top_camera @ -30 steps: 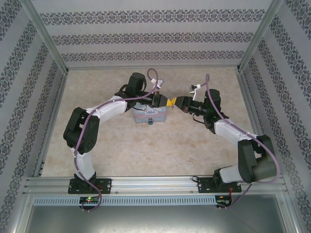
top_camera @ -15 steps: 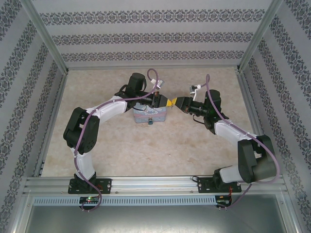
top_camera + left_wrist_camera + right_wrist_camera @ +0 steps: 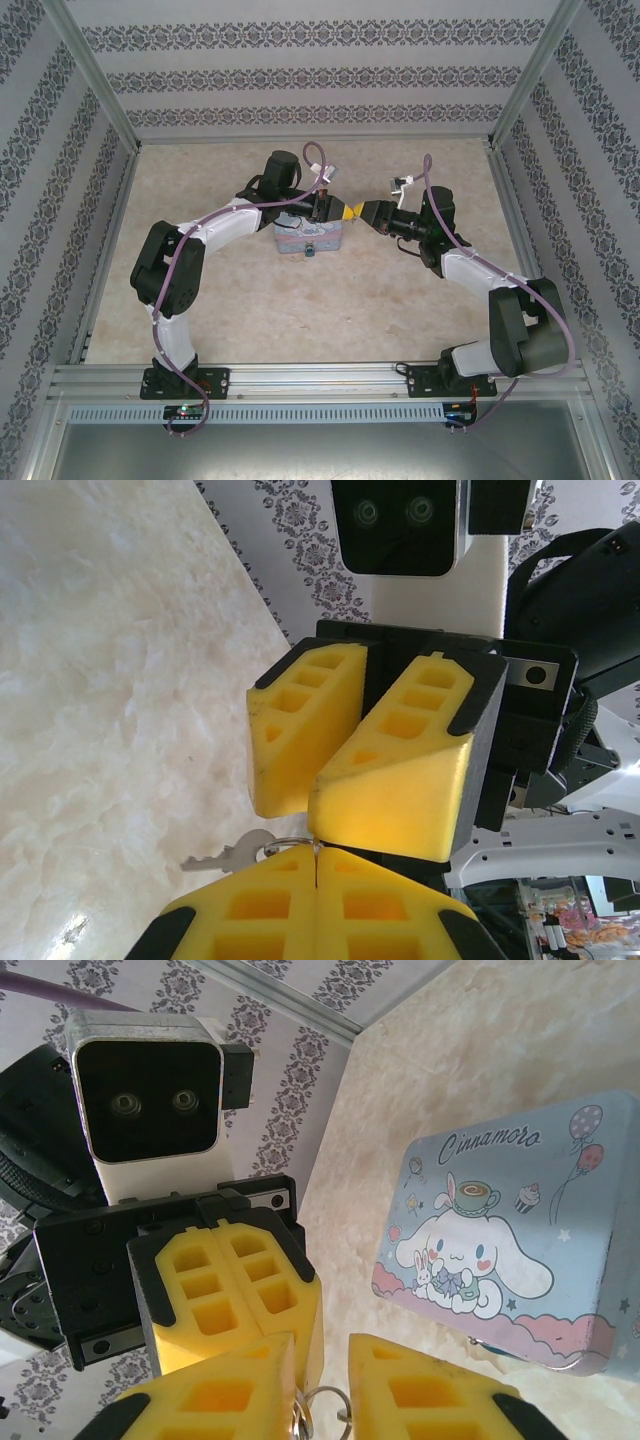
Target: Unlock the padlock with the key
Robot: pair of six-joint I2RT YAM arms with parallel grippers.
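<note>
Your left claw [image 3: 315, 858] first: its yellow pads [image 3: 250, 910] are pressed flat together at the bottom of its own wrist view. The key ring [image 3: 283, 844] pokes out of the seam at the tips, so you're pinching the ring, not the key itself. The key [image 3: 222, 855] sticks out from that ring toward the lower left of the frame, hanging free over the tabletop [image 3: 120, 680] with nothing gripping it.

Move right and here's the right claw [image 3: 322, 1370], nose to nose with the left one. It's parted just a sliver, and the ring sits in that gap at the bottom centre of the right wrist view. Whether it's actually touching the ring, I can't tell.

Further right in that view the tin [image 3: 500, 1240] lies flat on the tabletop. In the overhead view, a small blue speck on the tin's near face, just above frame centre, looks like the padlock [image 3: 310, 251]. It's too small to say how its shackle stands.

So where does that leave you? Early to middle, by my reading. The key is up off the tabletop and in hand, and that's the part done. Nothing has gone into the padlock, and key and lock are apart. Left to do: get a proper hold on the key's head, steady the padlock, line up the blade, insert and turn.
</note>
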